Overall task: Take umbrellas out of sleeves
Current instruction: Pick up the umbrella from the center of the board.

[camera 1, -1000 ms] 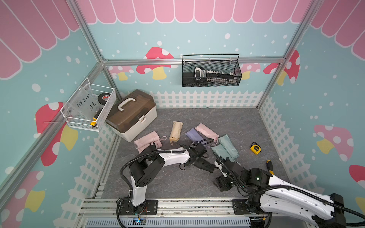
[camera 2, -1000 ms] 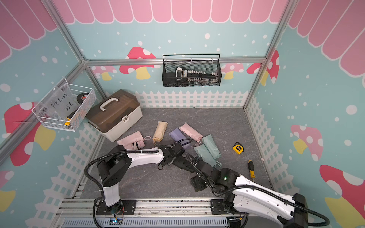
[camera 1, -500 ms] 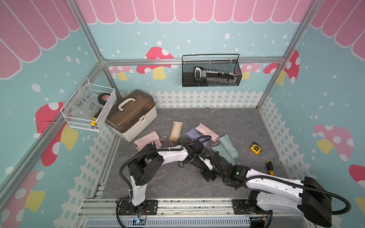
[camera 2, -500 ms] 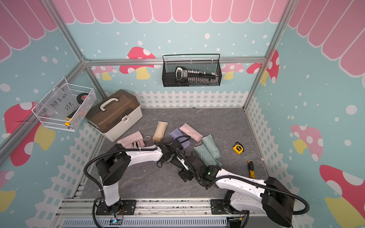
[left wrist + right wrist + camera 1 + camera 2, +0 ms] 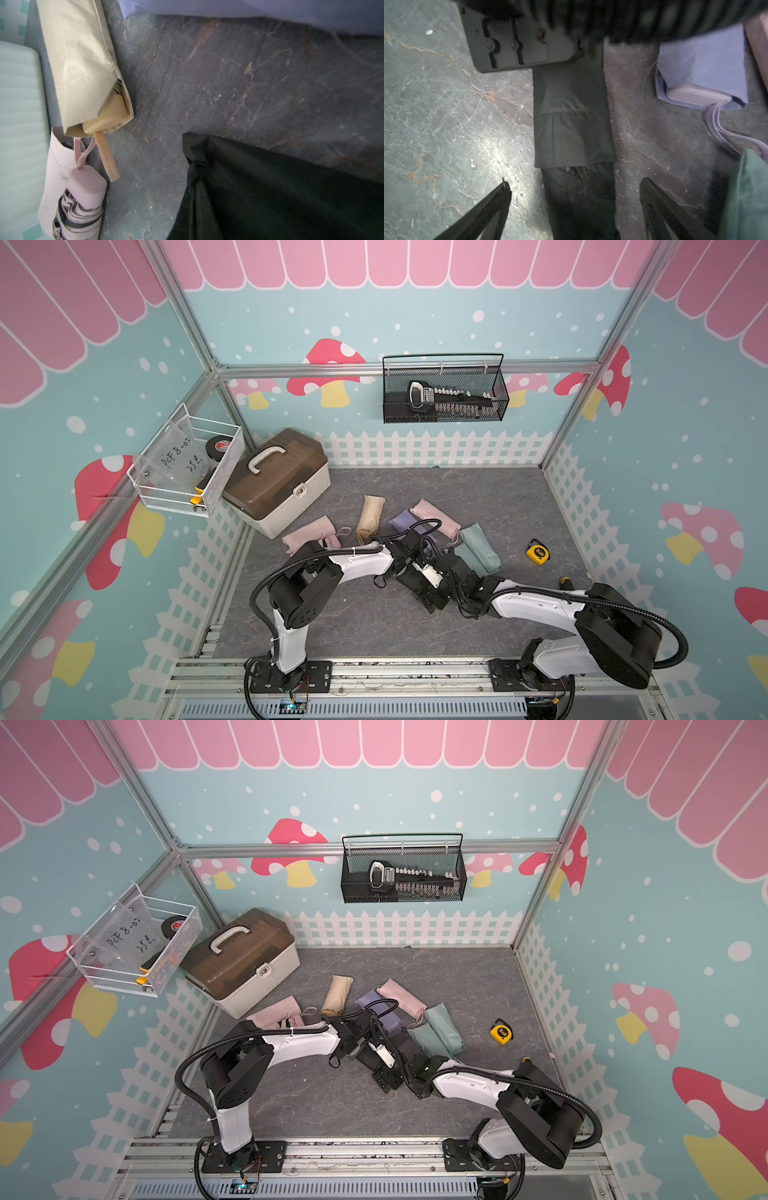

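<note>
Both arms, the left arm and the right arm, reach low to mid-floor, wrists nearly meeting, the left gripper pinched closed, the right gripper facing it with fingers spread wide.

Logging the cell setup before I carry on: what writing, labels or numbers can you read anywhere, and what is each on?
"PCF 8-0", last digit cut off, then "25" and an unclear letter: handwritten on the clear sheet in the white wire basket.
Too small to read: red label on the tape roll, label on the tool in the black mesh basket, tape measure, toolbox latch.
</note>
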Controlling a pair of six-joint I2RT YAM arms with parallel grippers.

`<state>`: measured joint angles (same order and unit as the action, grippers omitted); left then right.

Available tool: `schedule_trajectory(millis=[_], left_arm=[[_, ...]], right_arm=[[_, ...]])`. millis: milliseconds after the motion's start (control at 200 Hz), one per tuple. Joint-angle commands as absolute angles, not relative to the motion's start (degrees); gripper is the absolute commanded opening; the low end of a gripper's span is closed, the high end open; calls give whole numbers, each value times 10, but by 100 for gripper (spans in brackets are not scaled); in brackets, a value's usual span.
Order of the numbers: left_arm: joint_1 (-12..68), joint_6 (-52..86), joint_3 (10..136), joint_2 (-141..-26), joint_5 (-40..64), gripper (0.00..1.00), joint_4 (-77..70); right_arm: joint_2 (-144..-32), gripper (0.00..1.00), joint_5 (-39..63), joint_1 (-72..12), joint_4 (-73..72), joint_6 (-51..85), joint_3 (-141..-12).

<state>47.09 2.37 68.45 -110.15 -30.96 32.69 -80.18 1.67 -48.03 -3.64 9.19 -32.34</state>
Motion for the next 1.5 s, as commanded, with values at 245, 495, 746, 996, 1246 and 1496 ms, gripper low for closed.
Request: schedule_trajectory(millis=[245,495,746,996,1246,1496], left_arm=[[468,9,699,-1109,-298,0,323],[468,8,703,-1113,-295,0,323],[467,0,708,-1119,-299,0,323],[467,-10,713,-1115,-303,0,324],[467,-9,716,-1114,-299,0,326],[467,-4,722,-1111,-300,0,333]], right_arm=[[-828,85,15,-481,-114,156,-269],[-847,66,37,-484,-122,182,-253],[-809,40,37,-522,-82,203,-239],[-690,29,9,-566,38,261,-234],[-610,28,-25,-587,169,346,-253],[-551,28,-17,-594,238,367,-251]])
